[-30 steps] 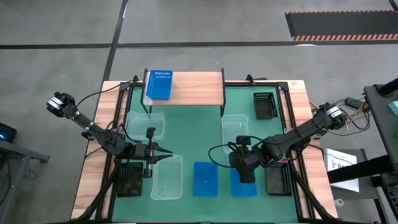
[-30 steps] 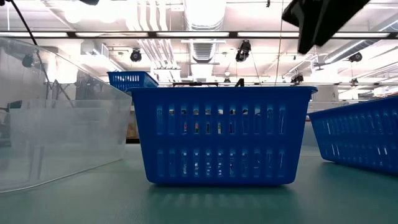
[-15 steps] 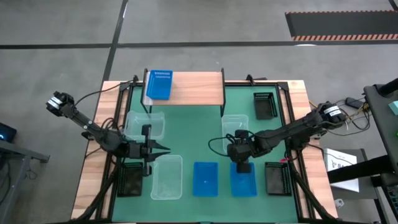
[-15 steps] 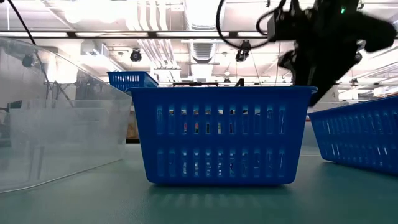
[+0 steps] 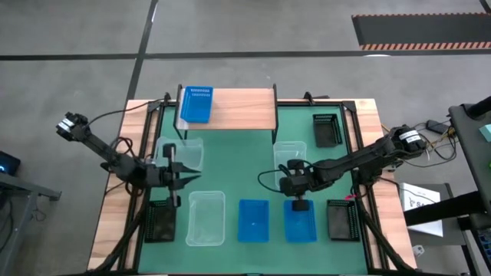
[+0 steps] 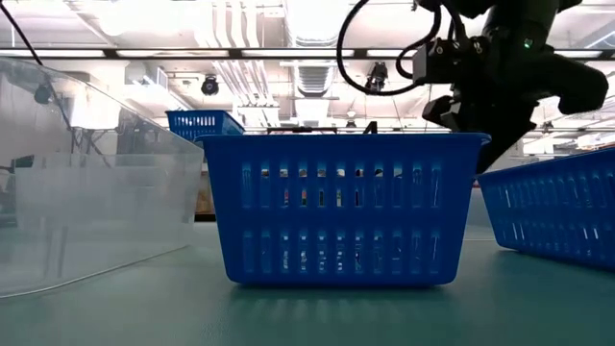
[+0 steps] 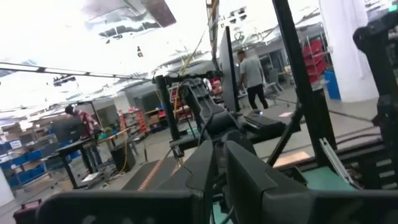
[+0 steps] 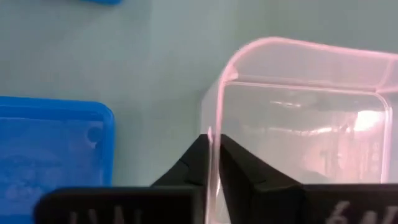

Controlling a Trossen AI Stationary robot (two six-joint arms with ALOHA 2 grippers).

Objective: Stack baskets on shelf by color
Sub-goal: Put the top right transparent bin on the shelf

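Pinching the clear basket (image 8: 298,118) wall, the right claw (image 8: 213,163); left claw (image 5: 186,182), closed empty, hovers left.

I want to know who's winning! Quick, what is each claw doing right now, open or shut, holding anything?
Left claw: shut, holding nothing.
Right claw: shut on the rim of the clear basket.

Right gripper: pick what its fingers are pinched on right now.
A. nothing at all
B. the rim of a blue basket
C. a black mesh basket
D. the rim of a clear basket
D: in the right wrist view the right gripper has its two dark fingers shut on the thin wall of the clear basket, while the blue basket lies apart beside it on the green mat.
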